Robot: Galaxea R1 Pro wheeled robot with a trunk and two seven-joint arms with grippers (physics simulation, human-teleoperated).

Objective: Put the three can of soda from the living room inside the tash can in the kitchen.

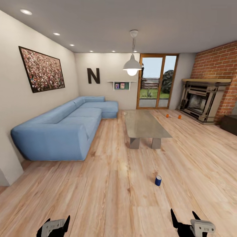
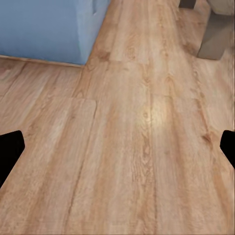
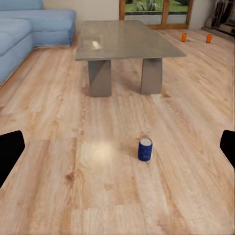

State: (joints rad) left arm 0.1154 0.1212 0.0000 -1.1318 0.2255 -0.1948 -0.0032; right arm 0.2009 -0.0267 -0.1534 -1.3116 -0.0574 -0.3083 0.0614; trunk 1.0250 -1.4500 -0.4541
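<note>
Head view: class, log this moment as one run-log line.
living room | two orange cans on floor near fireplace | blue can nearer | grippers empty

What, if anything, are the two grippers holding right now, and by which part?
Nothing is held. The left gripper and right gripper are both open over bare floor.

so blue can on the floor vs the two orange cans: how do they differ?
Colour: the blue can is dark blue with a pale top; the orange cans are orange. Place: the blue can stands alone on the floor in front of the coffee table, nearest the robot; the orange cans stand as a pair beyond the table, before the fireplace. Shared: all are upright on the wood floor.
</note>
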